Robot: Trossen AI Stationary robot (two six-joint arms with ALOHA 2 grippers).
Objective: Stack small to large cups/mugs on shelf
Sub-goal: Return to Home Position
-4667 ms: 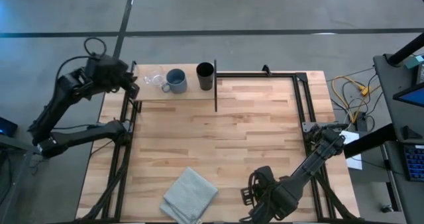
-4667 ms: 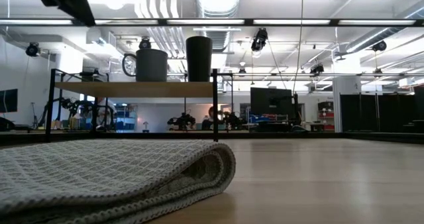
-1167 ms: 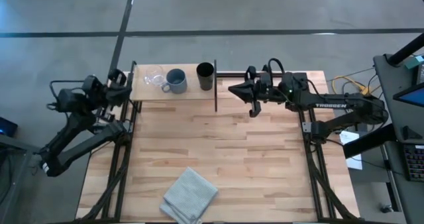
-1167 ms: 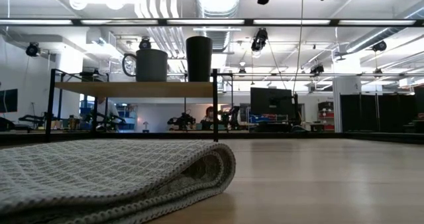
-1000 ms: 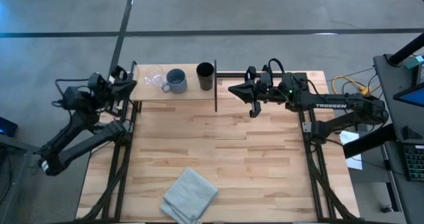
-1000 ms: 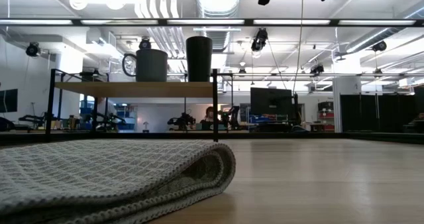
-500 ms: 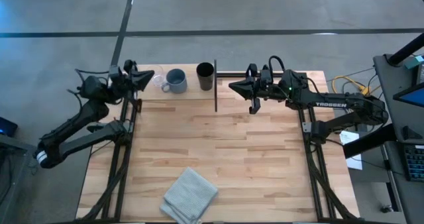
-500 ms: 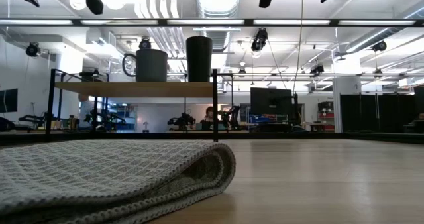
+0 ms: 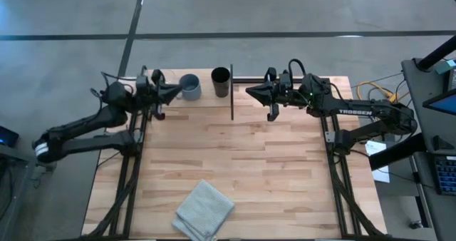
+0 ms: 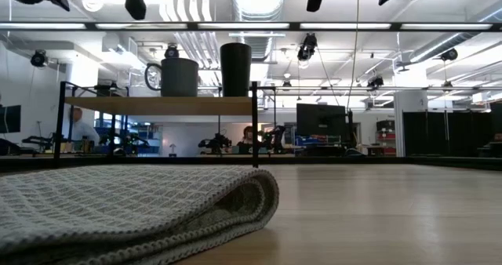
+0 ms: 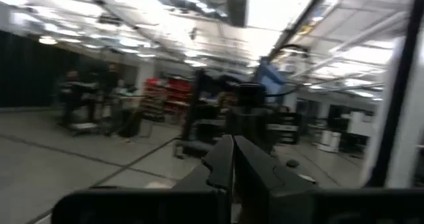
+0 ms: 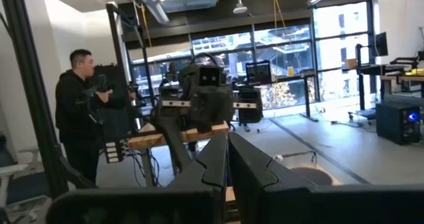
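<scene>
On the pale wooden shelf (image 9: 206,100) at the table's far left stand the blue-grey mug (image 9: 189,85) and the taller black cup (image 9: 221,82), each on its base. The earlier high view also shows the clear glass cup (image 10: 154,77) at the left of this row. My left gripper (image 9: 178,90) is shut and empty, high over the shelf's left end; in the high view it covers the glass cup. My right gripper (image 9: 249,93) is shut and empty, high up just right of the shelf's black upright (image 9: 231,91), pointing toward the shelf.
A folded grey cloth (image 9: 204,209) lies near the table's front edge, left of the middle. Black frame rails (image 9: 329,113) run along the table's sides. A person (image 12: 83,111) stands in the room beyond the table.
My left gripper has swung toward the table's right, from beyond the shelf's left end to over it, above the glass cup. It has closed. The cups have not moved.
</scene>
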